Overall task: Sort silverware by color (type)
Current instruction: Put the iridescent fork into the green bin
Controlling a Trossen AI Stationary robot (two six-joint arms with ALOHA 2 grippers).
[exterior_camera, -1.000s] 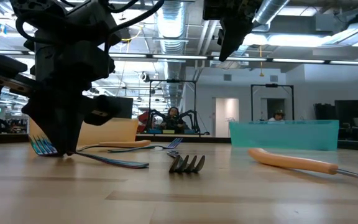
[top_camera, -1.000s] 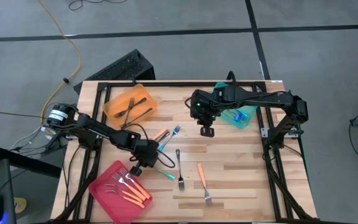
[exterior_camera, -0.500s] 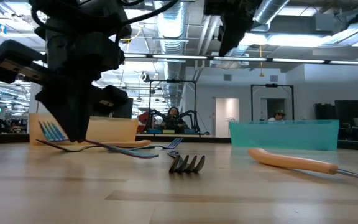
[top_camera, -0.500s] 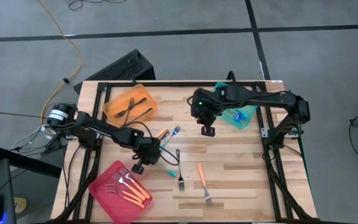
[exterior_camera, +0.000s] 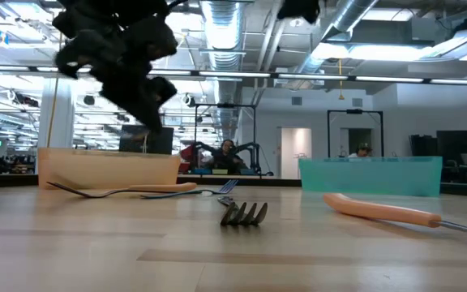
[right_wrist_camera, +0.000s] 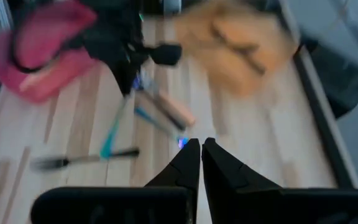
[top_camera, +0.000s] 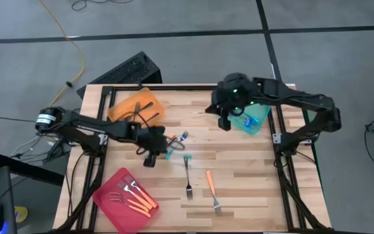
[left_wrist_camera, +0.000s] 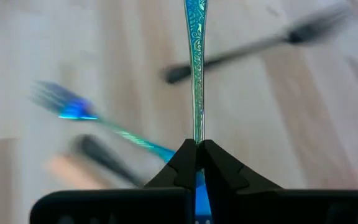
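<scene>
1. The left gripper (left_wrist_camera: 196,163) pinches a slim iridescent blue metal fork (left_wrist_camera: 195,68), lifted clear of the table — its long axis running straight ahead.
2. The translucent teal plastic tray (top_camera: 250,122) lies well to its right, beneath the right gripper (right_wrist_camera: 201,163) — fingers pressed together, empty.

Two dark jointed arms, black cables
</scene>
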